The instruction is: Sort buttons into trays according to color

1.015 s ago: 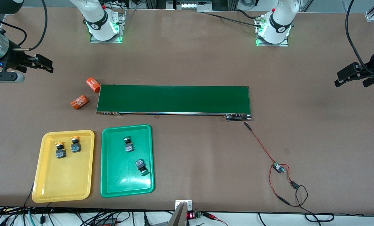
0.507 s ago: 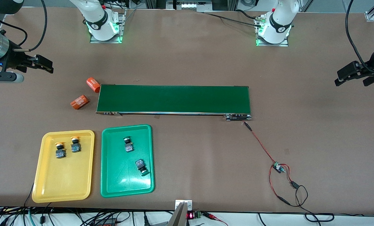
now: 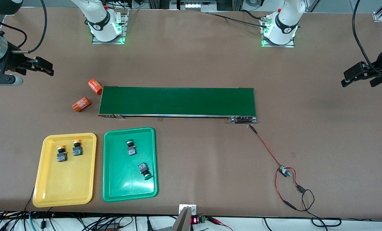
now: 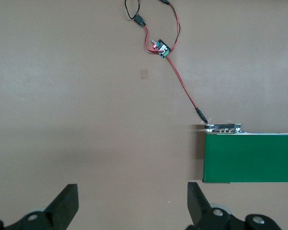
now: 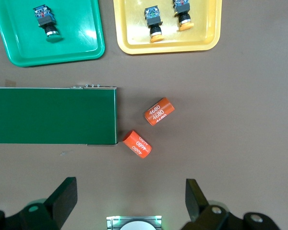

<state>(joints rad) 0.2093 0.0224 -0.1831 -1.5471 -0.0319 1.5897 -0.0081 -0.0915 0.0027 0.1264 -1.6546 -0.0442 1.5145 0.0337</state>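
Buttons (image 3: 61, 154) in trays (image 3: 49, 189) | left tool (image 3: 359, 77), right tool (image 3: 40, 65) released, well apart

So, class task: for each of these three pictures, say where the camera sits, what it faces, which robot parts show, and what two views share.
Front view: high across the table, facing both bases; shows right hand, left hand.
Left wrist view: looks down at the conveyor belt; open left hand.
Right wrist view: looks down at yellow tray, green tray; open right hand.
Shared: both wrist views show the belt.
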